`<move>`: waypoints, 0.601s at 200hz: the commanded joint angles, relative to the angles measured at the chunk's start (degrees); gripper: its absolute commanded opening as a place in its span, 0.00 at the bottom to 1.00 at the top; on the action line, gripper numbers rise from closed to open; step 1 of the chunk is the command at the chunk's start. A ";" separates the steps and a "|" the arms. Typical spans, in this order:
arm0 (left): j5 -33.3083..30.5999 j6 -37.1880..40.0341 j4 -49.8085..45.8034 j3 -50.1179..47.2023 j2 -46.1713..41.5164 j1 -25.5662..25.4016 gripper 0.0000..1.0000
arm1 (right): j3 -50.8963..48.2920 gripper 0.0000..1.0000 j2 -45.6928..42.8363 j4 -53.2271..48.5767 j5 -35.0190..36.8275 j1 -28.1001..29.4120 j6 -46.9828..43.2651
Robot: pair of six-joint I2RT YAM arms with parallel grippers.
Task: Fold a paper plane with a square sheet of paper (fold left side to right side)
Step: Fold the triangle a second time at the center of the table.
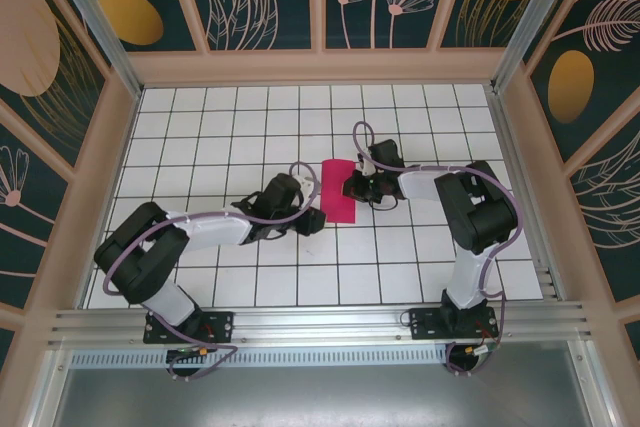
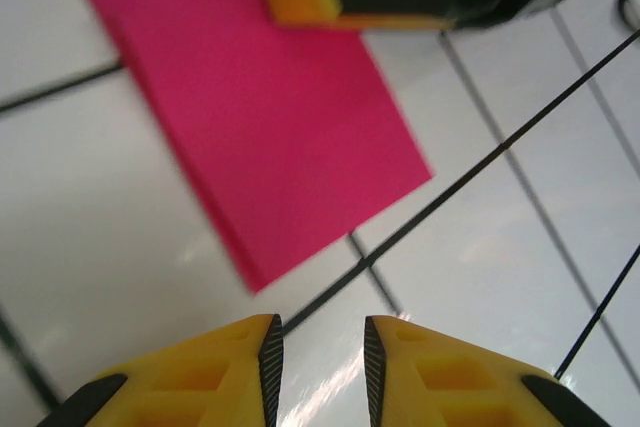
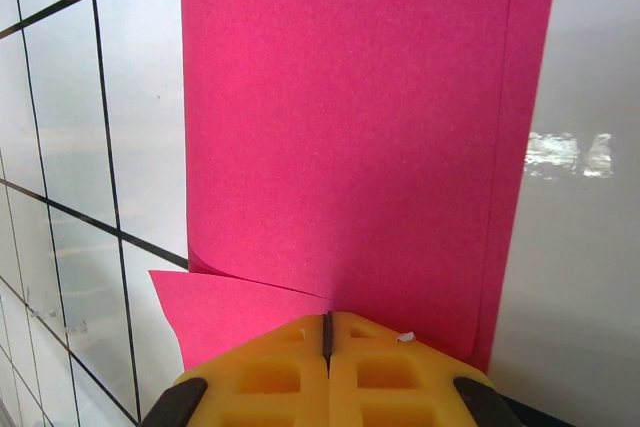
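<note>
Square sheet of paper (image 1: 338, 190) folded in half, narrow magenta rectangle, flat on white tiled table (image 1: 200, 127), near its middle. My right gripper (image 3: 327, 332) at sheet's right edge, fingers pressed together, tips down on top layer, nothing seen between them. Top layer slightly offset from bottom layer. My left gripper (image 2: 320, 362) just off sheet's near-left corner, fingers slightly apart, narrow gap, holding nothing, clear of sheet.

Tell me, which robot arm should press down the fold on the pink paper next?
Probably left: the left end effector is open and free, just off the folded paper. The right end effector is shut at the paper's edge, apparently pinning it.
</note>
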 commanded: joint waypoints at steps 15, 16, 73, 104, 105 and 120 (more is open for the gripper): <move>1.12 3.90 -2.38 7.96 8.41 0.26 0.31 | -0.52 0.01 -0.41 -1.43 0.67 -0.17 -1.45; 0.89 3.98 -2.38 8.17 8.63 0.24 0.30 | -0.52 0.01 -0.42 -1.44 0.70 -0.18 -1.45; -2.36 5.13 -4.17 13.14 15.80 0.42 0.29 | -0.84 0.01 -0.33 -1.49 0.53 -0.18 -1.54; -2.98 5.30 -5.05 13.14 17.24 0.40 0.29 | -0.80 0.01 -0.30 -2.05 0.98 -0.18 -1.87; -3.01 5.33 -5.09 13.13 17.27 0.44 0.29 | -0.84 0.01 -0.28 -2.10 0.98 -0.18 -1.88; -3.10 5.58 -5.65 12.29 17.07 0.39 0.28 | -0.74 0.01 -0.24 -2.14 0.98 -0.27 -1.98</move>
